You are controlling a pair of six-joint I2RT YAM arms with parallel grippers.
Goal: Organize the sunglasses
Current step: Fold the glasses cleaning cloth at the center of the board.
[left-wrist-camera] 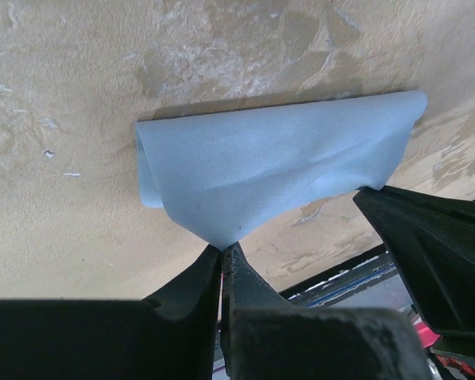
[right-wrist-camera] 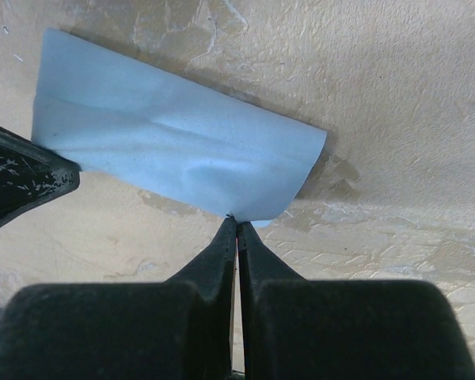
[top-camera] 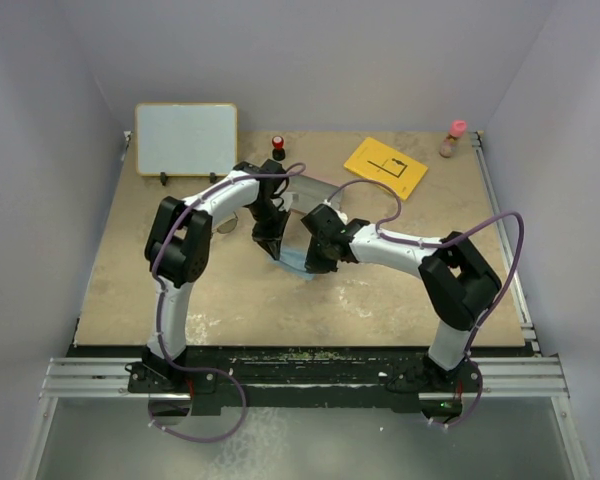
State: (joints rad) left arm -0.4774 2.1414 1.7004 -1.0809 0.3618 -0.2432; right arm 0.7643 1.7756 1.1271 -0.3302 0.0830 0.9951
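Observation:
A light blue cloth [top-camera: 292, 256] hangs folded between my two grippers just above the table's middle. My left gripper [top-camera: 273, 243] is shut on one corner of the cloth [left-wrist-camera: 277, 170], pinched at the fingertips [left-wrist-camera: 222, 248]. My right gripper [top-camera: 315, 262] is shut on the other lower corner of the cloth [right-wrist-camera: 174, 150], its tips [right-wrist-camera: 237, 219] closed on the hem. Each wrist view shows the other gripper at its edge. The sunglasses do not show clearly; a small dark roundish shape [top-camera: 227, 224] beside the left forearm may be part of them. The pink case is hidden.
A white board [top-camera: 186, 139] stands at the back left. A yellow sheet [top-camera: 385, 167] lies back right, a small red-topped object [top-camera: 278, 147] at back centre, a pink-capped bottle [top-camera: 452, 139] in the far right corner. A greyish shape [top-camera: 315, 190] lies behind the grippers.

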